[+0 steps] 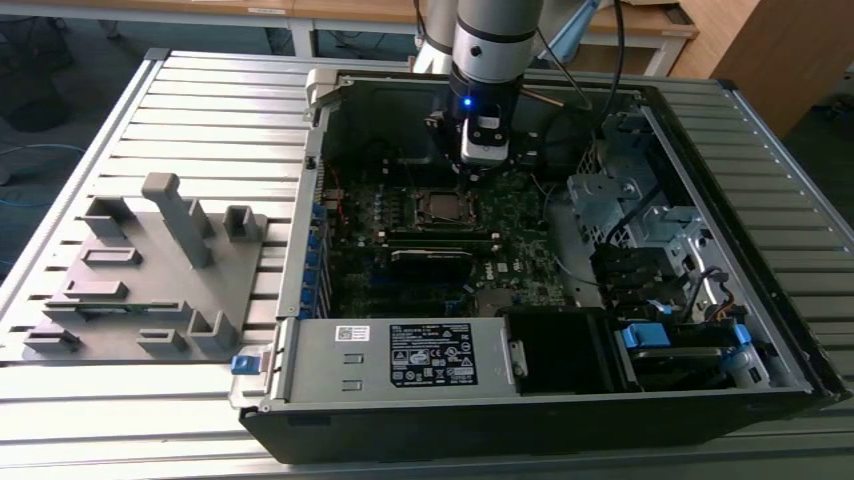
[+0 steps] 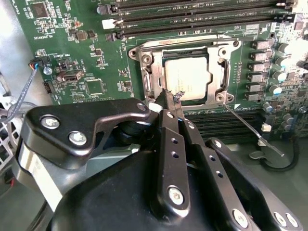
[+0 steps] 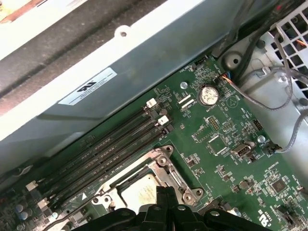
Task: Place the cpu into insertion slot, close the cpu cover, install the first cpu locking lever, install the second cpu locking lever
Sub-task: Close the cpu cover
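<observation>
Inside the open computer case (image 1: 307, 240), the insertion slot (image 1: 438, 205) sits on the green board. In the second wrist view the cpu (image 2: 187, 79) lies in the slot (image 2: 144, 60) with a pale silvery face up. The cpu cover (image 2: 214, 77) lies flat around it as a metal frame. A thin wire locking lever (image 2: 252, 130) sticks out loose from one socket corner, over the memory strips. My gripper (image 2: 172, 96) is shut, its tips at the socket's edge beside the cpu, with nothing clearly between them. In the first wrist view the gripper (image 3: 163, 192) is at the cover's (image 3: 166, 161) rim.
Long black memory strips (image 2: 192, 19) flank the socket. A metal drive cage (image 1: 627, 210) and cables (image 3: 284, 96) stand on the exterior view's right. The power supply (image 1: 400, 355) lies at the front. A grey fixture block (image 1: 147, 270) sits outside the case on the exterior view's left.
</observation>
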Tool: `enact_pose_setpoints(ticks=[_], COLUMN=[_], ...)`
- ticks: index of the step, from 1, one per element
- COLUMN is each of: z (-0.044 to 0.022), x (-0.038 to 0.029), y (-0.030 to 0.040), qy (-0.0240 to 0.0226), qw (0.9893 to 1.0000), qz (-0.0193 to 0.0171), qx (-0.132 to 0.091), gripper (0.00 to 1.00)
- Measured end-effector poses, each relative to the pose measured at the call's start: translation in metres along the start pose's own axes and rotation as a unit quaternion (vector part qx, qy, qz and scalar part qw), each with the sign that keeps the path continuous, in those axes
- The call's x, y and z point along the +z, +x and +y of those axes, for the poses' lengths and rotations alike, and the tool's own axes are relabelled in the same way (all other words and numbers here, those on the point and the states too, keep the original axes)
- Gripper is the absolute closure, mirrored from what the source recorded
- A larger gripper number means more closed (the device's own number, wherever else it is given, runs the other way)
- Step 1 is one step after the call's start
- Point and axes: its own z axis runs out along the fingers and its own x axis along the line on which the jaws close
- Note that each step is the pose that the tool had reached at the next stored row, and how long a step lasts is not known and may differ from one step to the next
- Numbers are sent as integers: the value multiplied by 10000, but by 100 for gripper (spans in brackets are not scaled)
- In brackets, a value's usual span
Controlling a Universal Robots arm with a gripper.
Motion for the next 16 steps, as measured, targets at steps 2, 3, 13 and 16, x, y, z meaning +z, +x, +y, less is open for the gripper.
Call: enact_pose_setpoints(ticks=[2,3,13,16], z=[0,0,0,-1], x=[0,0,0,2], y=[0,0,0,0], qy=[0,0,0,0], qw=[10000,10000,10000,10000], qz=[0,0,1,1], qx=[-4,-13,-18,-41], gripper=[90,90,90,90])
